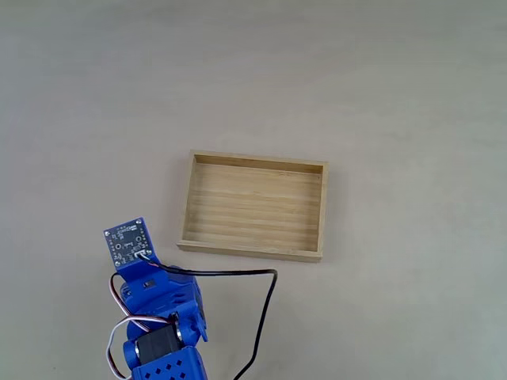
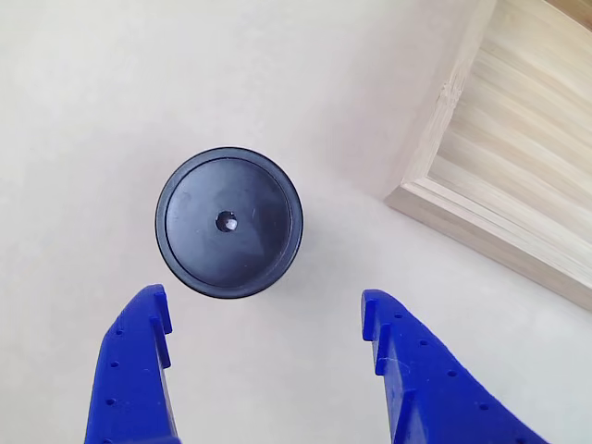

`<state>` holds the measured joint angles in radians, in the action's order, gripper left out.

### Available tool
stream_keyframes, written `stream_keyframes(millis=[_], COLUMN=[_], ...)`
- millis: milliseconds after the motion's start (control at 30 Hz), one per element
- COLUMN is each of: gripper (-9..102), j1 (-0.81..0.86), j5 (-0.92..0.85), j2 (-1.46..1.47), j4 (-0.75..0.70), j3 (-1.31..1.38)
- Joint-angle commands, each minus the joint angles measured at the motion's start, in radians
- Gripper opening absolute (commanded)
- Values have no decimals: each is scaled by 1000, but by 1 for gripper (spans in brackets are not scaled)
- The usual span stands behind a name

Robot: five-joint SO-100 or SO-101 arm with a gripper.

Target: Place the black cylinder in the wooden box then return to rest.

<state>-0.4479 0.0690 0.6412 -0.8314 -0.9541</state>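
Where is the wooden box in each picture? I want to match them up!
Fixed view: the wooden box sits in the middle of the picture, up and to the right of the blue arm.
Other view: just one corner of the wooden box pokes in at the upper right, right of the black cylinder.
Shared landmark: the box's light wooden corner on the pale table.

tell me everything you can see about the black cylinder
The black cylinder is short, matte and round, seen from above in the other view. Its flat top has a raised rim and a small central dimple. It stands upright on the pale table, outside the wooden box and apart from its corner. The open gripper sits just below it in that view; neither blue finger touches it.
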Motion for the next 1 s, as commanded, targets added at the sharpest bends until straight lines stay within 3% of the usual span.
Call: stream_keyframes(millis=[0, 967], gripper=[32, 31], j1=[-11, -35], j5=[-15, -6], j2=[-3, -163], j4=[44, 132], j3=[117, 172])
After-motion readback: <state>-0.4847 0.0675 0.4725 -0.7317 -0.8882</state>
